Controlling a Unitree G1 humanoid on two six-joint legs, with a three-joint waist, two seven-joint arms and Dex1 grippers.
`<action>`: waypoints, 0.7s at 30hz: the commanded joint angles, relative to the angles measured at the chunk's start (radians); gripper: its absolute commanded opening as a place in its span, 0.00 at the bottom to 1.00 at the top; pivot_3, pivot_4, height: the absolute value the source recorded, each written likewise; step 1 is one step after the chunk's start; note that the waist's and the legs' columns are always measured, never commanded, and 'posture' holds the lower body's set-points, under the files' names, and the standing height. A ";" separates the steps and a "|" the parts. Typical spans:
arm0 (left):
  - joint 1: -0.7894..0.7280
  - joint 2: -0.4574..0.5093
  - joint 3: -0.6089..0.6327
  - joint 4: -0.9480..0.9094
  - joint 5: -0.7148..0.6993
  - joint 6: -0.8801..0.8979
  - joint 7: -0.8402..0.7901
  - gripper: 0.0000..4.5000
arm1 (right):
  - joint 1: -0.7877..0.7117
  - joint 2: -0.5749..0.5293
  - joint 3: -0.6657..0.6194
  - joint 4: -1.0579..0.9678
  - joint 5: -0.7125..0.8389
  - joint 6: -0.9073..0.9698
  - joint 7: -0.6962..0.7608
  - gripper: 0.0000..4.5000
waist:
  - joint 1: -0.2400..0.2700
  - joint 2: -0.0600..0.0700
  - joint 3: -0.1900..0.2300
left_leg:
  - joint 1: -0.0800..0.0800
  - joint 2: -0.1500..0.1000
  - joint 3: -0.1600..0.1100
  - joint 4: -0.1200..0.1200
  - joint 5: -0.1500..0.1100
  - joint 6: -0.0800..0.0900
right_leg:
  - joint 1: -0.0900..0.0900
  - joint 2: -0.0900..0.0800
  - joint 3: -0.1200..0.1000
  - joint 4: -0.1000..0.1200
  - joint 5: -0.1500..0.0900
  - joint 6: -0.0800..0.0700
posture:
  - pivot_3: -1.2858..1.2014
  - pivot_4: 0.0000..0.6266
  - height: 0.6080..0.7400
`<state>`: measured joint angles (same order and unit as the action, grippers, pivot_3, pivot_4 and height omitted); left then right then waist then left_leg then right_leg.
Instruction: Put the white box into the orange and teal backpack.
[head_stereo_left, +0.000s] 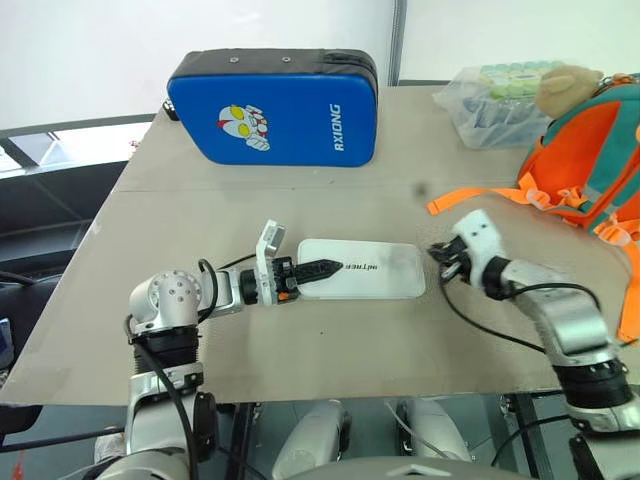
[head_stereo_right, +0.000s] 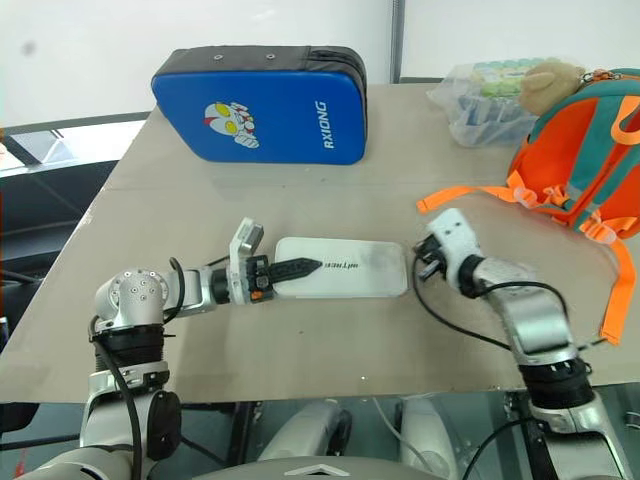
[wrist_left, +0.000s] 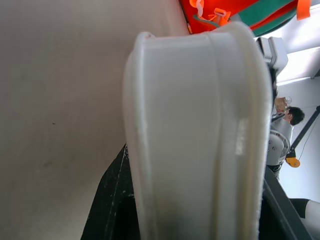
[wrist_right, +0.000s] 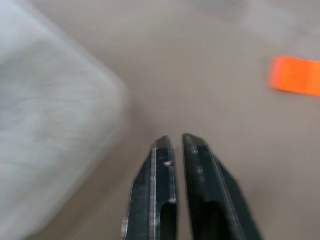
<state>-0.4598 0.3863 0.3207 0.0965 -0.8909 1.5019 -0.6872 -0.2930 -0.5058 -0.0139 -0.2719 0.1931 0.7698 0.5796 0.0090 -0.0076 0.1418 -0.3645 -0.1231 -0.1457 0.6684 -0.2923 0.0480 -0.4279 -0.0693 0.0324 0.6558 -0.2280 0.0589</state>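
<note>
The white box (head_stereo_left: 362, 268) is held level just above the table (head_stereo_left: 200, 210) with its long axis running straight across from one gripper to the other, lid up, the dark lettering on top reading along that same line. It's a flat white plastic case with rounded corners and a raised rim around the edge, a bit translucent toward the end nearest the right gripper.

The left gripper (head_stereo_left: 322, 268) has clamped onto the near short end: one black finger lies across the lid, and the left wrist view has the box wedged between the two fingers, so the jaws are closed on it. The right gripper (wrist_right: 176, 142) sits just off the opposite short end, not touching it, jaws nearly together with only a thin slit between them and nothing in there.

The orange and teal backpack (head_stereo_right: 580, 150) sits well beyond the right gripper, its orange strap trailing toward that gripper. I can't tell what's inside it. Beside it there's a clear plastic bag (head_stereo_left: 490, 100) with greenish stuff in it. A blue padded case (head_stereo_left: 275, 108) lies well beyond the left gripper.
</note>
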 joint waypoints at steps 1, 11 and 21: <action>0.041 -0.003 0.030 -0.094 0.006 -0.020 0.075 0.24 | 0.032 -0.048 -0.265 -0.157 0.118 0.131 -0.017 0.39 | 0.004 0.000 0.000 | 0.000 0.000 0.000 0.000 0.000 0.000 | 0.000 0.000 0.000 0.000 0.000 0.000 | 0.52 0.24 0.99; 0.068 -0.030 0.083 -0.308 -0.082 -0.072 0.148 0.23 | -0.036 -0.276 -0.668 -0.177 0.247 0.567 -0.087 1.00 | 0.001 0.000 0.000 | 0.001 0.001 0.002 -0.001 0.000 0.000 | 0.000 0.001 0.002 0.001 0.000 0.000 | 0.52 0.24 0.99; 0.077 -0.027 0.069 -0.371 -0.100 -0.109 0.186 0.23 | -0.314 -0.261 -0.441 0.261 0.097 0.223 -0.213 1.00 | -0.002 0.000 0.001 | 0.000 0.001 0.004 -0.002 0.000 0.000 | -0.001 0.001 0.004 0.000 0.000 0.000 | 0.52 0.24 0.99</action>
<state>-0.3796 0.3579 0.3782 -0.2287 -0.9585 1.4265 -0.5036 -0.5896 -0.7638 -0.5142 -0.0748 0.3418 1.1022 0.3850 0.0071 -0.0080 0.1426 -0.3640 -0.1219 -0.1412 0.6666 -0.2924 0.0480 -0.4288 -0.0688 0.0363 0.6557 -0.2280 0.0589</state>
